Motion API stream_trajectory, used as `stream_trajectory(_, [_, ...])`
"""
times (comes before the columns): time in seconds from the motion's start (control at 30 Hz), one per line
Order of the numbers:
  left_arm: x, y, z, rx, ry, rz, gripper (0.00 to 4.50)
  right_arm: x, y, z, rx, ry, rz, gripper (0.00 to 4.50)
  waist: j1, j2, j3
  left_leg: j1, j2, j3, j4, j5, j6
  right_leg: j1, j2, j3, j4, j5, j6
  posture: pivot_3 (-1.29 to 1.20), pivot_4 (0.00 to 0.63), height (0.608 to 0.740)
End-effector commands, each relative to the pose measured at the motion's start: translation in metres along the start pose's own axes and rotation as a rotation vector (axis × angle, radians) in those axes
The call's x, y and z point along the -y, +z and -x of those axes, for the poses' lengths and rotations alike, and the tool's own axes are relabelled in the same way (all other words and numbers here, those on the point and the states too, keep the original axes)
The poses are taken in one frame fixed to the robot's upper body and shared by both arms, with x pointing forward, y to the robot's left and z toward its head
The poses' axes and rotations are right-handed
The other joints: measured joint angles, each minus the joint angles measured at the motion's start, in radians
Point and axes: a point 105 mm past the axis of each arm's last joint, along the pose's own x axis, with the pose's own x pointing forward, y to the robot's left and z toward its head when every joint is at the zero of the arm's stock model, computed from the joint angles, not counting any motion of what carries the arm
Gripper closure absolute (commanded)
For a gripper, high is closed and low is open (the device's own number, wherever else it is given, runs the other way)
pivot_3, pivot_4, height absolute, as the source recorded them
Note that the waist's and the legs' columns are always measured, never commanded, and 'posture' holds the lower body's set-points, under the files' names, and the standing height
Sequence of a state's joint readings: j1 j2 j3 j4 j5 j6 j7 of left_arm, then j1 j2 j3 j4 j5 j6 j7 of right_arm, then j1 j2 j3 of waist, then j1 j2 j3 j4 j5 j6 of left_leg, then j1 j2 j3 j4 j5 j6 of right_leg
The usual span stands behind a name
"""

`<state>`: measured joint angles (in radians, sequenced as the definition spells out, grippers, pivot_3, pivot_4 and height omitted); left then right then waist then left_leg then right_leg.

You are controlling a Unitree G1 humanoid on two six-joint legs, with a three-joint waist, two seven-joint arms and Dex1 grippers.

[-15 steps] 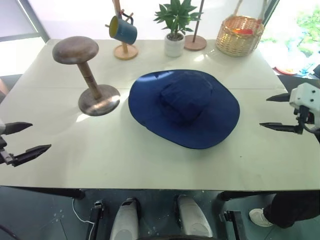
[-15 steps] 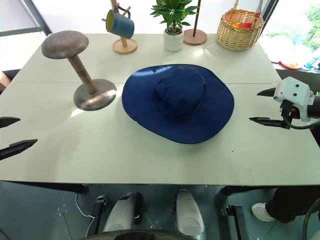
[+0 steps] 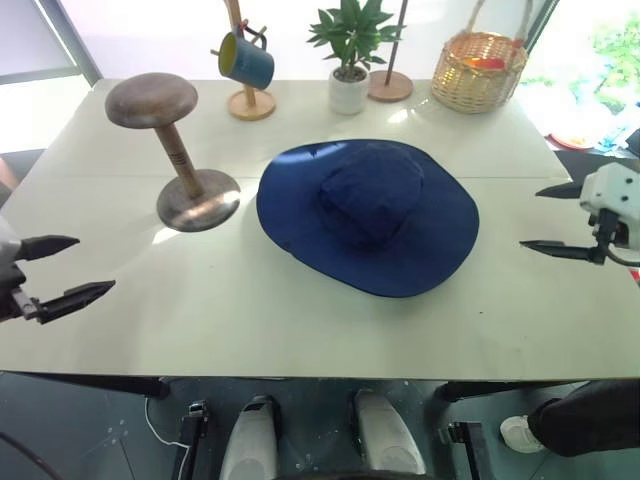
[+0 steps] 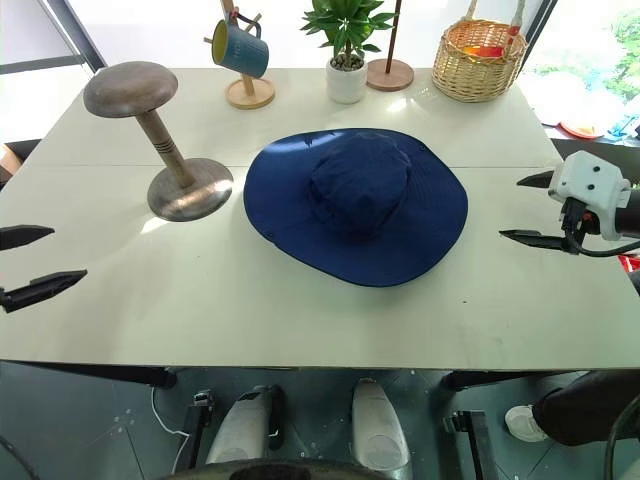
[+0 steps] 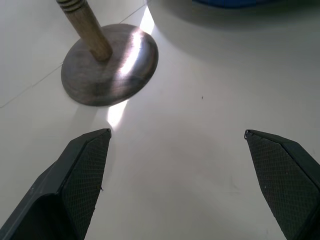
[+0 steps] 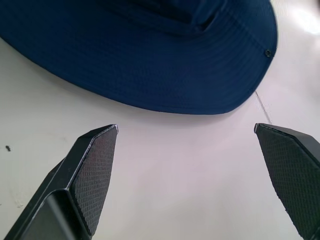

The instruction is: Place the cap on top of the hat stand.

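Since half a second ago, the left tool (image 3: 63,268) has edged inward over the worktop (image 3: 300,310) at about 9 o'clock, while the right tool (image 3: 552,218) at 3 o'clock has barely shifted. Both tools stand released, fingers spread wide and holding nothing. At the middle of the worktop lies the cap (image 3: 368,213), crown up and brim flat, well apart from either tool; the right wrist view looks onto its brim edge. Just beside the cap at 10 o'clock is the hat stand (image 3: 172,150), upright, its round top bare. Along the 12 o'clock edge stand a mug tree (image 3: 245,60) with a blue mug, a potted plant (image 3: 350,55) and a wicker basket (image 3: 480,70).
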<state>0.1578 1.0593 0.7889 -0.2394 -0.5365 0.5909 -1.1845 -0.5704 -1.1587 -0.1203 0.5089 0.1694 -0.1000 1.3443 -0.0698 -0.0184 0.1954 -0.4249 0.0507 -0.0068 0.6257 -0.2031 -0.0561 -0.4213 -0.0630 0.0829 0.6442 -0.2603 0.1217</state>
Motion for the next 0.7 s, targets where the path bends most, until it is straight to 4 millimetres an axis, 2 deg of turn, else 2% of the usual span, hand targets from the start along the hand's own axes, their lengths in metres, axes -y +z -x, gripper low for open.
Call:
stream_trajectory(0.03, [0.011, 0.028, -0.005, 0.065, -0.084, -0.01, 0.02, 0.005, 0.019, 0.006, 0.025, -0.01, 0.046, 0.0, 0.001, 0.0, 0.0, 0.0, 0.0, 0.0, 0.001, 0.0, 0.0, 0.0, 0.0, 0.0, 0.001, 0.0, 0.0, 0.0, 0.15, 0.738])
stream_trajectory(0.07, [0.013, 0.031, -0.007, 0.072, -0.095, -0.009, 0.02, 0.005, 0.021, 0.006, 0.026, -0.01, 0.048, 0.0, 0.001, 0.0, 0.0, 0.0, 0.0, 0.0, 0.001, 0.0, 0.0, 0.0, 0.0, 0.0, 0.002, -0.001, 0.0, 0.0, 0.15, 0.738])
stream_trajectory(0.13, [0.029, 0.044, -0.014, 0.103, -0.208, 0.001, 0.02, -0.006, 0.032, 0.007, 0.038, 0.016, 0.095, 0.0, 0.003, 0.0, 0.0, 0.0, 0.0, 0.0, 0.002, 0.0, 0.0, -0.001, 0.0, 0.0, 0.003, -0.001, 0.0, 0.0, 0.15, 0.738])
stream_trajectory(0.23, [0.05, 0.059, -0.025, 0.131, -0.36, 0.006, 0.02, -0.033, 0.055, 0.005, 0.076, 0.078, 0.139, 0.0, 0.006, 0.0, 0.0, 0.0, 0.0, -0.001, 0.002, 0.0, 0.0, -0.001, 0.0, 0.0, 0.004, -0.001, 0.002, 0.0, 0.15, 0.738])
stream_trajectory(0.4, [0.069, 0.07, -0.046, 0.151, -0.506, -0.021, 0.02, -0.08, 0.081, -0.005, 0.113, 0.124, 0.143, 0.0, 0.008, 0.0, 0.0, 0.0, 0.0, -0.001, 0.003, 0.0, 0.0, 0.0, 0.001, 0.0, 0.007, -0.002, 0.003, 0.0, 0.15, 0.738])
stream_trajectory(0.57, [0.073, 0.075, -0.062, 0.167, -0.581, -0.038, 0.02, -0.122, 0.076, -0.028, 0.069, 0.105, 0.121, 0.0, 0.016, -0.002, -0.001, 0.0, 0.0, -0.002, 0.005, 0.0, 0.0, 0.0, 0.001, 0.0, 0.007, -0.002, 0.002, 0.0, 0.15, 0.738])
stream_trajectory(0.7, [0.074, 0.078, -0.068, 0.168, -0.609, -0.053, 0.02, -0.147, 0.068, -0.045, 0.052, 0.099, 0.124, 0.0, 0.025, -0.002, -0.001, -0.001, 0.0, -0.002, 0.005, 0.0, 0.0, 0.0, 0.001, 0.001, 0.006, -0.002, 0.002, 0.0, 0.15, 0.738])
